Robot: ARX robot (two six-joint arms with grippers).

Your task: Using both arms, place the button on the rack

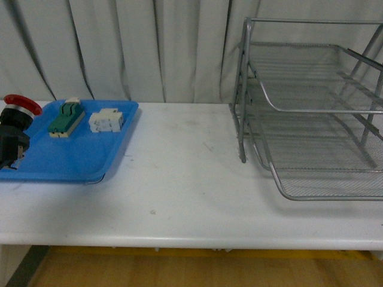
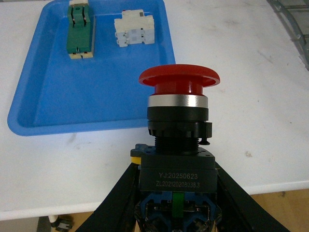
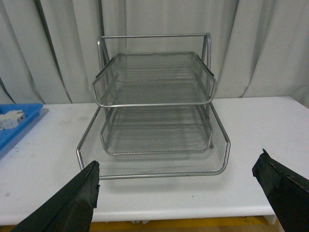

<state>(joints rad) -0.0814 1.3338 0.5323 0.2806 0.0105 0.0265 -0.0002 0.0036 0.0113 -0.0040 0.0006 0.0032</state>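
Carrying is the step in hand, judging from the front view: the button [image 1: 20, 110] is being held off the surface at the far left edge of the picture, by the blue tray [image 1: 72, 164], red cap uppermost and slightly tilted. The rack [image 1: 311, 113] is standing well apart from it at the right of the table [image 1: 185, 185]. On the tray, the green switch block [image 1: 66, 118] and the white terminal block [image 1: 106, 120] are lying near each other without touching. In the left wrist view, the left gripper [image 2: 176, 186] is clamping the button's black-and-blue body between its two black fingers [image 2: 120, 198] — jaws closed on the body, cap and silver collar standing free beyond them. In the right wrist view, the right gripper [image 3: 177, 164] is facing the open front of the rack with its jaws spread wide and nothing between them; the button is not showing here. The next move is probably the left arm bringing the button over to the rack and releasing it there, with the right gripper staying open and idle. The surface is a white tabletop, lightly scuffed. Pale pleated curtains [image 1: 149, 48] are hanging behind it, and a wooden floor [image 1: 179, 272] is showing below its front edge.
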